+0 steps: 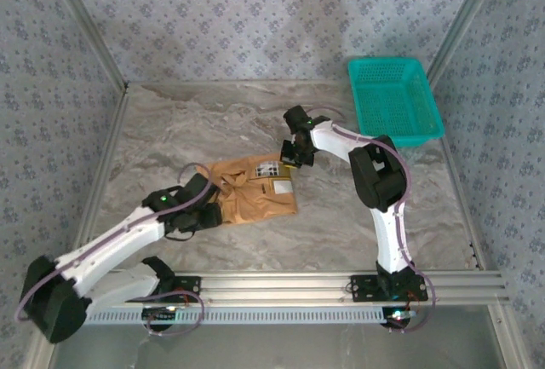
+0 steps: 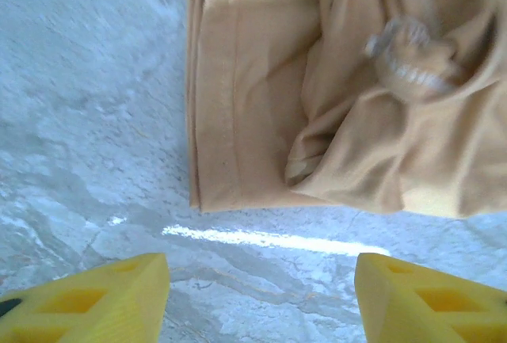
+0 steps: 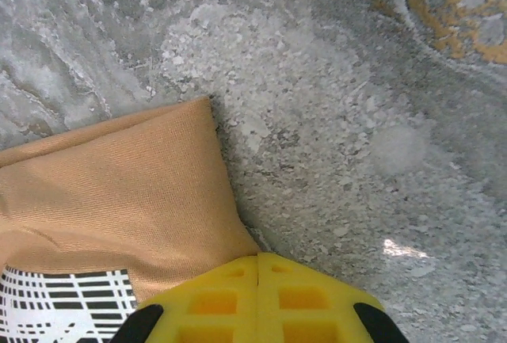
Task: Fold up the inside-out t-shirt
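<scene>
The t-shirt (image 1: 254, 203) is laid on the tabletop (image 1: 170, 130) as a compact bundle between the two sets of jaws. Its long axis runs from the left jaws toward the right jaws, slightly tilted. The left jaws are held wide apart, fingers (image 2: 87, 295) clear of the cloth, with a hemmed edge just ahead of them. The right jaws are pressed together, fingertips (image 3: 214, 303) at a shirt corner; whether cloth is pinched cannot be told. A checked label (image 3: 63, 303) is seen beside them. Bare tabletop lies ahead of the right jaws. A basket (image 1: 394, 100) is set well beyond them.
</scene>
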Controlling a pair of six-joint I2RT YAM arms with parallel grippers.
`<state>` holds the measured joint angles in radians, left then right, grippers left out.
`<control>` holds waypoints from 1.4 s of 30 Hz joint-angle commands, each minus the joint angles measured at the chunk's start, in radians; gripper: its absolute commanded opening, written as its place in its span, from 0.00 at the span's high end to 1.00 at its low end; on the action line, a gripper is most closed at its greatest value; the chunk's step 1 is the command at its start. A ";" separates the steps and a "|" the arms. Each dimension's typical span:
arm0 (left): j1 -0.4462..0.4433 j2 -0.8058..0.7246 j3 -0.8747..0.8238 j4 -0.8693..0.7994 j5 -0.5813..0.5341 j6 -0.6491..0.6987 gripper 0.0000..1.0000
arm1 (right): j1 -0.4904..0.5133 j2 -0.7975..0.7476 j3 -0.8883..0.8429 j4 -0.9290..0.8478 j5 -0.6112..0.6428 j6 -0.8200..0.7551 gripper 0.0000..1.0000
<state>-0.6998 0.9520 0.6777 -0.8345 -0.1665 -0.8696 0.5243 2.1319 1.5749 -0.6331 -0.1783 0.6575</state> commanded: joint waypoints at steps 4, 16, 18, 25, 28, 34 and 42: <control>0.081 0.032 0.115 0.051 0.000 0.097 0.38 | 0.024 -0.039 0.023 -0.098 0.058 -0.020 0.96; 0.022 0.595 0.472 0.091 0.014 0.311 0.27 | 0.056 -0.136 -0.041 -0.068 0.054 0.011 0.94; 0.021 0.653 0.498 0.090 0.008 0.332 0.29 | 0.062 -0.139 -0.041 -0.067 0.055 0.013 0.93; 0.061 0.745 0.505 0.122 -0.037 0.345 0.66 | 0.102 -0.093 -0.039 -0.007 0.008 0.027 0.92; 0.116 0.722 0.493 0.141 -0.038 0.349 0.79 | 0.116 -0.069 -0.070 0.069 -0.055 0.024 0.92; 0.234 0.683 0.489 0.149 -0.005 0.385 0.84 | 0.134 -0.042 -0.123 0.061 -0.031 0.004 0.93; 0.413 0.687 0.448 0.124 0.003 0.410 0.74 | 0.125 -0.061 -0.138 0.037 -0.021 -0.008 0.93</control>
<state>-0.3325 1.6699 1.1469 -0.6800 -0.1646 -0.4782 0.6540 2.0686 1.4593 -0.5480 -0.2176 0.6655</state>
